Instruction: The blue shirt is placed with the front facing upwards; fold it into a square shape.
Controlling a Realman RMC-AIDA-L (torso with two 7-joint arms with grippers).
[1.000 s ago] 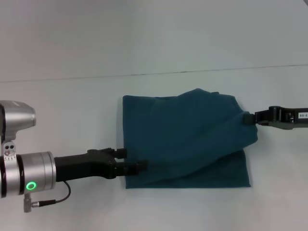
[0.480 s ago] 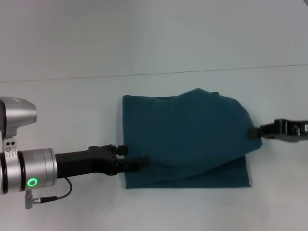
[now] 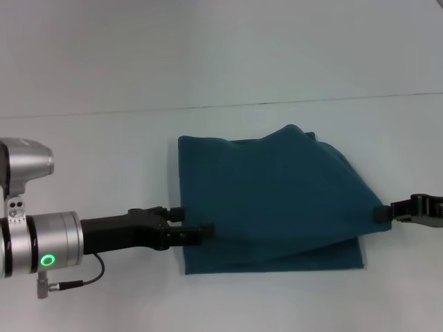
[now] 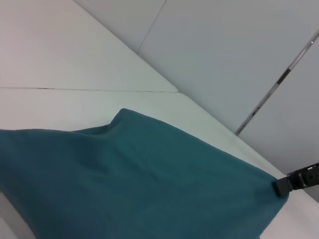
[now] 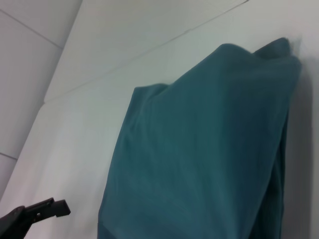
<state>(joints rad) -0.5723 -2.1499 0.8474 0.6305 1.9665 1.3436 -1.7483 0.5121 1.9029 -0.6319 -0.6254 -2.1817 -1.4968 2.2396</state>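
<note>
The blue shirt (image 3: 270,200) lies folded on the white table (image 3: 90,159), plain teal side up, with its top layer raised into a ridge at the far edge. My right gripper (image 3: 381,213) is at the shirt's right side, shut on the edge of the top layer and holding it stretched to the right; the left wrist view shows the same gripper (image 4: 284,185) at the cloth's corner. At the shirt's near left edge is my left gripper (image 3: 196,230), with its tip over the cloth. The right wrist view also shows the shirt (image 5: 199,149) and the left gripper (image 5: 47,209).
A seam line (image 3: 104,112) crosses the white table behind the shirt. Bare table surrounds the cloth on all sides. A grey wall (image 4: 224,55) stands beyond the far edge.
My right gripper has moved to the right with the top layer, drawing it out flatter and wider. The left gripper has barely shifted at the left edge.
</note>
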